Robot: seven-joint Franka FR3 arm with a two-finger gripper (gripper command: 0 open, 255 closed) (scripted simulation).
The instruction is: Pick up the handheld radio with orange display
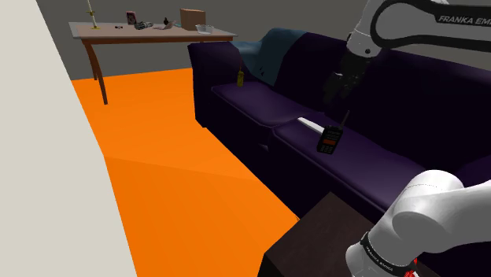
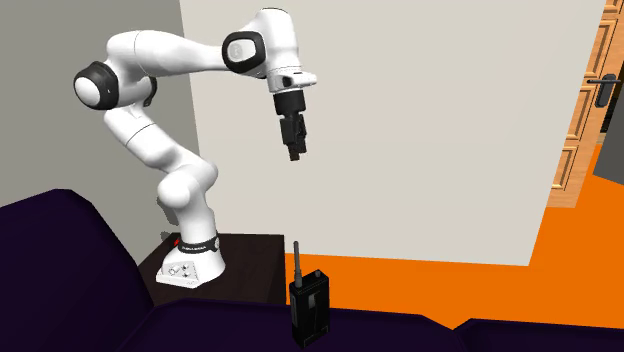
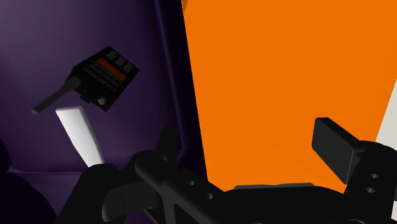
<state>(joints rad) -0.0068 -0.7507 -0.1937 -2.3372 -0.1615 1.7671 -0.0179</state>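
Nearest, the dark box stand (image 1: 315, 236) carries the white arm. Its all-black two-finger end effector (image 3: 249, 137) hangs with its fingers spread wide and nothing between them. It is high above the dark purple sofa (image 1: 236, 102) and well apart from the target.

The black handheld radio with an orange display strip and a stub antenna (image 1: 329, 140) sits on the seat cushion near its front edge. It looks to be on end with the antenna up, though I cannot tell its lean for certain. A flat white slab (image 1: 311, 124) lies just beside it.

For a good approach, I judge the end effector should first centre over the radio's body. It should then turn so the fingers span the narrow sides, and descend clear of the antenna and the slab.

Farthest off, a brown wooden desk (image 1: 157, 37) stands across the orange floor.
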